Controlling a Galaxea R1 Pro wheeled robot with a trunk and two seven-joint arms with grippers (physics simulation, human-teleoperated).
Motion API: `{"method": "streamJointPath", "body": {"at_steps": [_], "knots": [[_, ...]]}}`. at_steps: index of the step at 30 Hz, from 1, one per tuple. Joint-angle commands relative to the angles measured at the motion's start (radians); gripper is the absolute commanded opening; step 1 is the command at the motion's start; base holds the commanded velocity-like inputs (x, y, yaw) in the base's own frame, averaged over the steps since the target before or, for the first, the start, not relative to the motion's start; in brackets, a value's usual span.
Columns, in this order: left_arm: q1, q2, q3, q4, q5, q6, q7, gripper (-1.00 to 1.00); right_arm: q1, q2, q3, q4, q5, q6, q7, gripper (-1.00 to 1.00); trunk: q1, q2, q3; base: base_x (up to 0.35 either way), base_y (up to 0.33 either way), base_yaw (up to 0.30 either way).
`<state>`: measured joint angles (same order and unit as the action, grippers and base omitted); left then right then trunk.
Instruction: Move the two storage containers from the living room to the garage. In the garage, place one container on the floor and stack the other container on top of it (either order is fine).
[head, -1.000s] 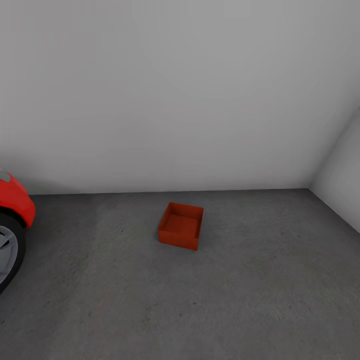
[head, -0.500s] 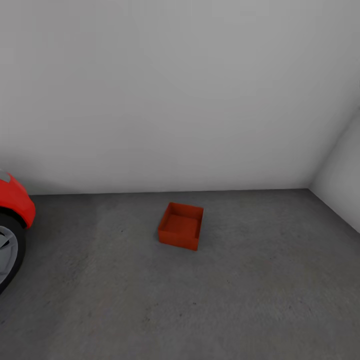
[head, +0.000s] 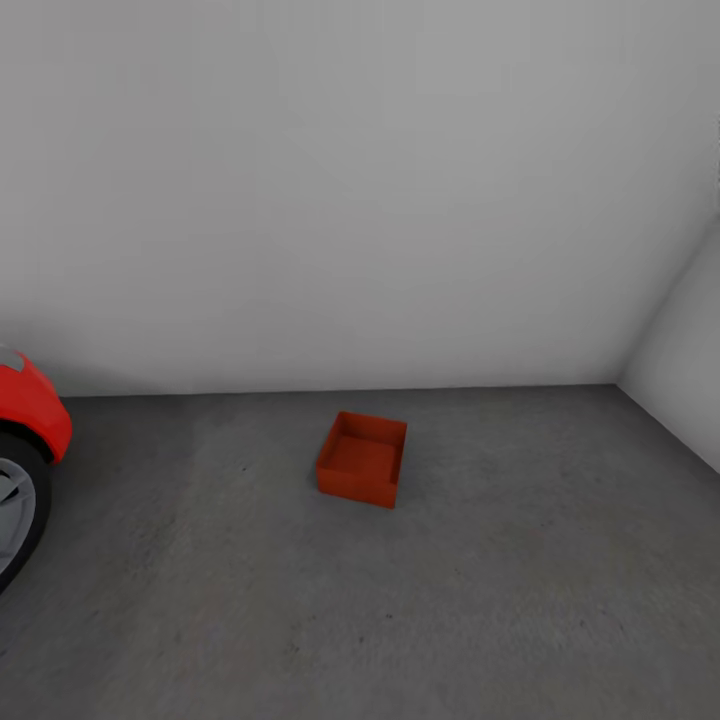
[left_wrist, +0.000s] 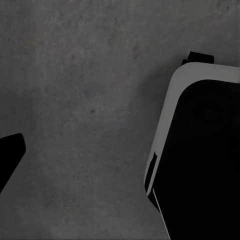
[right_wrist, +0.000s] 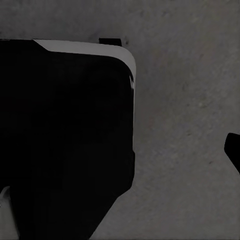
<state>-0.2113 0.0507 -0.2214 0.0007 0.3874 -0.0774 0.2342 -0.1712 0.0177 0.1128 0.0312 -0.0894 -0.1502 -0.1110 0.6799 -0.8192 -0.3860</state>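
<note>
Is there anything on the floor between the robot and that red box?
Nothing visible. The box sits alone on the grey floor, open side up, with bare concrete from it to the near edge of the head view. The car is off to the left, well clear of that path.

Head cam sits high, facing forward and down at the grey wall (head: 360, 190), taking in a wide stretch of concrete floor (head: 400, 600) with the storage container (head: 363, 458) mid-distance and the red car (head: 30, 410) at my left edge. My two wrist cams both point straight down at the floor (left_wrist: 80, 100) (right_wrist: 185, 150) from close up, each with my base (left_wrist: 200, 160) (right_wrist: 65, 140) alongside. All three views share only that floor.
</note>
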Motion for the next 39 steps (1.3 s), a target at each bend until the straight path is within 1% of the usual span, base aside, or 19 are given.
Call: {"method": "streamJointPath", "body": {"at_steps": [1, 7, 9, 11, 12, 17, 21, 28, 39], "knots": [[0.000, 0.000, -0.008, 0.000, 0.010, 0.000, 0.002, 1.00, 0.000, 0.001, 0.008, 0.003, -0.010, -0.006, -0.002, 1.00, 0.000, -0.001, 0.001, 0.000, 0.000, 0.000], [0.001, 0.000, -0.008, 0.001, 0.010, 0.009, -0.003, 1.00, 0.002, 0.001, 0.008, 0.003, -0.012, -0.006, -0.001, 1.00, 0.000, -0.001, 0.010, 0.000, 0.000, 0.000], [0.001, 0.000, -0.009, 0.001, 0.010, 0.013, -0.014, 1.00, 0.002, 0.001, 0.008, 0.003, -0.012, -0.006, -0.001, 1.00, 0.000, -0.001, 0.014, 0.000, 0.000, 0.000], [0.001, 0.000, -0.008, 0.001, 0.010, 0.017, -0.040, 1.00, 0.002, 0.000, 0.008, 0.003, -0.012, -0.006, 0.000, 1.00, 0.000, -0.001, 0.017, 0.000, 0.000, 0.000], [0.001, 0.001, -0.008, 0.001, 0.011, 0.020, -0.089, 1.00, 0.002, -0.001, 0.007, 0.003, -0.013, -0.006, 0.000, 1.00, 0.000, -0.001, 0.019, 0.000, 0.000, 0.000], [0.001, 0.002, -0.008, 0.001, 0.011, 0.020, -0.122, 1.00, 0.002, -0.002, 0.006, 0.003, -0.016, -0.006, 0.009, 1.00, 0.000, -0.001, 0.027, 0.000, 0.000, 0.000], [0.001, 0.001, -0.009, 0.000, 0.009, 0.005, -0.130, 1.00, 0.006, -0.002, 0.005, 0.003, -0.018, -0.009, 0.020, 1.00, 0.000, -0.001, 0.033, 0.000, 0.000, 0.000], [0.001, 0.005, -0.017, -0.005, 0.000, 0.001, -0.130, 1.00, 0.007, -0.002, 0.005, 0.004, -0.018, -0.012, 0.022, 1.00, 0.000, -0.001, 0.045, 0.000, 0.000, 0.000], [0.001, 0.005, -0.012, -0.005, -0.002, 0.001, -0.130, 1.00, 0.007, -0.002, 0.005, 0.003, -0.017, -0.012, 0.022, 1.00, 0.000, -0.001, 0.063, 0.000, 0.000, 0.000]]}}
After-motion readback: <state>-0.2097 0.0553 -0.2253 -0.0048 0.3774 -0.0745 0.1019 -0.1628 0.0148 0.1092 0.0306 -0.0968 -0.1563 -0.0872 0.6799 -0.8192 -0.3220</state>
